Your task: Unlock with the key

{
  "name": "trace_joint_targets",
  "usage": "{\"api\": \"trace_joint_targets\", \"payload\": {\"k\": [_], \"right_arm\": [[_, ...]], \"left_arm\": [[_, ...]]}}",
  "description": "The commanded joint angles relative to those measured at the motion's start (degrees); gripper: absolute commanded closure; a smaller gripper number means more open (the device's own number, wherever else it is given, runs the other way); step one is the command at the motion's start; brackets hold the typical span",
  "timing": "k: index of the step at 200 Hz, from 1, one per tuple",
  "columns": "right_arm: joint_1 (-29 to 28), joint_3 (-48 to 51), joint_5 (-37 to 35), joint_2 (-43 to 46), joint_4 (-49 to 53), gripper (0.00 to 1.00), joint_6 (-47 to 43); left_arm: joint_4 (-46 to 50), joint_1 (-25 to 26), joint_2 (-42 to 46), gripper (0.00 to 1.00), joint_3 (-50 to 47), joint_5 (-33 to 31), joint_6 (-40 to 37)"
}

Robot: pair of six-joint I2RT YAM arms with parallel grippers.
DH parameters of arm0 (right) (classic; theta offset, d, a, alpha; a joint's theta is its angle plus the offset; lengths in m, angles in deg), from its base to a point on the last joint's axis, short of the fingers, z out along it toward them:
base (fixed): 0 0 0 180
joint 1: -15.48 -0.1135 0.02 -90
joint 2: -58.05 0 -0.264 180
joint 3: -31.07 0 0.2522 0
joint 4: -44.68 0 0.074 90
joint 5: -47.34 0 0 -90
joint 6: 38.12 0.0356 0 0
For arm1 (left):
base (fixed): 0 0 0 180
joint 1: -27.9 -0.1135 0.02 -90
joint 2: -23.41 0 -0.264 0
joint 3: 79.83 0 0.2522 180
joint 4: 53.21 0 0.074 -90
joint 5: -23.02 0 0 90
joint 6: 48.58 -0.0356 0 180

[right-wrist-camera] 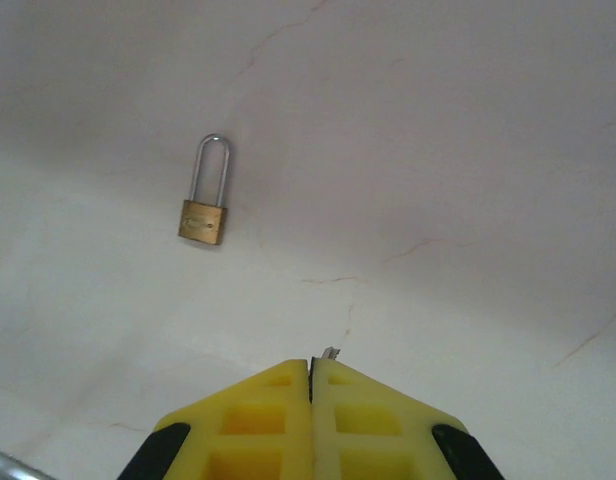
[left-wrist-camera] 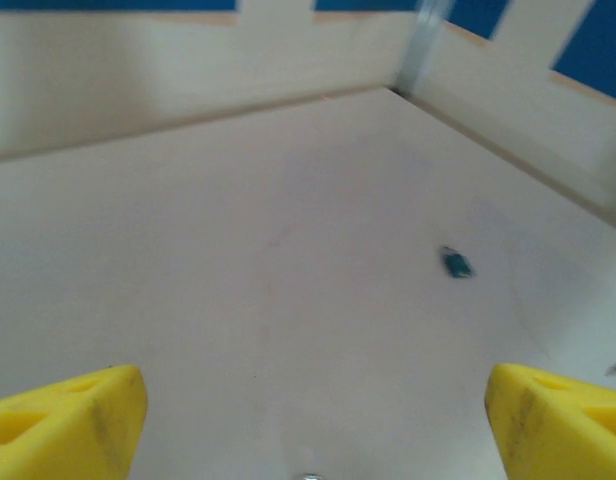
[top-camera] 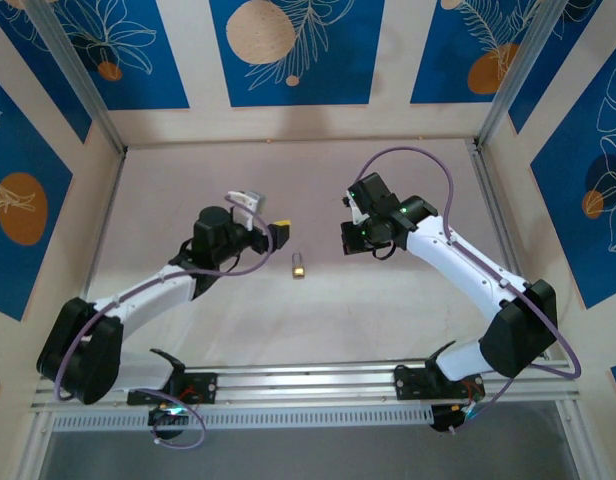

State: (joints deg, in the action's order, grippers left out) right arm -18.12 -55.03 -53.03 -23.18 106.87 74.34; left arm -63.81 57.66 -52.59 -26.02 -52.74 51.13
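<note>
1. The key (left-wrist-camera: 455, 263) is held at the right tool's tips, ahead and to the right of the left tool (left-wrist-camera: 313, 425). That tool's jaws gape wide around nothing, likely ready to collect it.
2. The right tool (right-wrist-camera: 310, 370) is pinched closed. The silver sliver (right-wrist-camera: 331, 352) at its tips is the key.
3. The padlock (right-wrist-camera: 203, 208) lies flat and apart from both tools, probably awaiting a steadying grip.

Seen from above, left arm (top-camera: 148, 290) reaching from seven o'clock, left gripper (top-camera: 281, 232) spread wide, right arm (top-camera: 468, 265) from five o'clock, right gripper (right-wrist-camera: 310, 365) pressed closed.
</note>
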Motion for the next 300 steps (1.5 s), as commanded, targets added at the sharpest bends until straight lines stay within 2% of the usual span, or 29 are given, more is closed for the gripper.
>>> {"api": "trace_joint_targets", "payload": {"k": [1, 33, 56, 73, 122, 143, 170, 197, 244, 300], "right_arm": [[0.3, -2.5, 5.6, -0.6, -0.7, 0.99, 1.6], [0.8, -3.6, 10.1, -0.9, -1.7, 0.99, 3.1], [0.8, -4.5, 12.8, -0.4, -2.3, 0.99, 4.1], [0.6, -4.5, 15.1, 0.3, -3.2, 0.99, 5.3], [-0.7, -4.1, 19.3, 2.2, -4.7, 0.99, 7.8], [-1.4, -3.3, 21.4, 3.1, -5.9, 0.99, 8.9], [-1.7, -2.1, 24.3, 3.6, -8.1, 0.99, 10.8], [-2.2, -1.8, 24.9, 3.6, -9.0, 0.99, 11.6], [-2.8, -1.0, 25.9, 3.9, -10.0, 0.99, 12.2], [-2.9, -0.7, 25.6, 3.9, -10.2, 0.99, 12.2]], "left_arm": [[6.5, 2.1, -2.6, 0.2, 5.1, 10.9, -1.8], [-1.0, 7.2, -3.2, 0.23, 1.0, 13.6, -5.9], [-2.4, 12.7, -1.2, 0.23, -2.6, 9.4, -14.2], [-5.2, 14.4, -0.4, 0.24, -4.6, 7.8, -17.7], [-19.0, 14.6, -1.9, 0.27, -10.2, 6.2, -19.2], [-18.9, 14.7, -1.4, 0.29, -10.3, 5.4, -20.2], [-18.7, 14.6, -1.1, 0.35, -10.1, 5.4, -20.2], [-16.0, 14.7, -1.2, 0.43, -8.8, 5.3, -20.2], [-19.2, 14.6, -0.4, 0.53, -9.7, 2.4, -18.7], [-20.3, 14.7, 0.6, 0.61, -10.2, 2.5, -18.7]]}}
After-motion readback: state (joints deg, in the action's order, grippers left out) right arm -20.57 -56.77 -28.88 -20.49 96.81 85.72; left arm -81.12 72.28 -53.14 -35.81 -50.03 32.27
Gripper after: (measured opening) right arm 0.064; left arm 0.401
